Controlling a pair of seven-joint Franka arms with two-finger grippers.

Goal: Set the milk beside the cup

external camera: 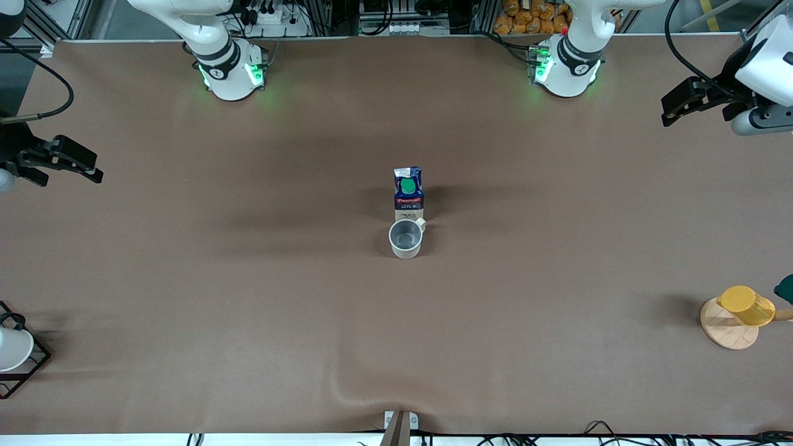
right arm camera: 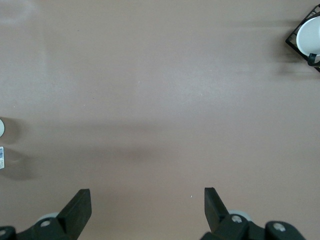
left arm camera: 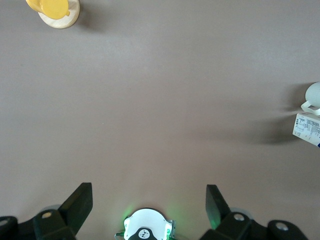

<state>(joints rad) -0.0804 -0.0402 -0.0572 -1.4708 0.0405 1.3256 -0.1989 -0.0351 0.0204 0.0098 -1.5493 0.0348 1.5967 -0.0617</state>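
Milk (external camera: 408, 192) is seen upright mid-table, at the 12 o'clock side of the cup (external camera: 406, 238), just beside it, possibly touching; placement is judged already done. Left gripper (external camera: 681, 105) is held high over the left arm's table end, jaws spread wide, nothing gripped. Right gripper (external camera: 68, 162) is parked over the right arm's end, likewise wide and empty. If any correction is wanted, the carton should be gripped across its whitish sides below the green cap, kept vertical, and the cup handle avoided.
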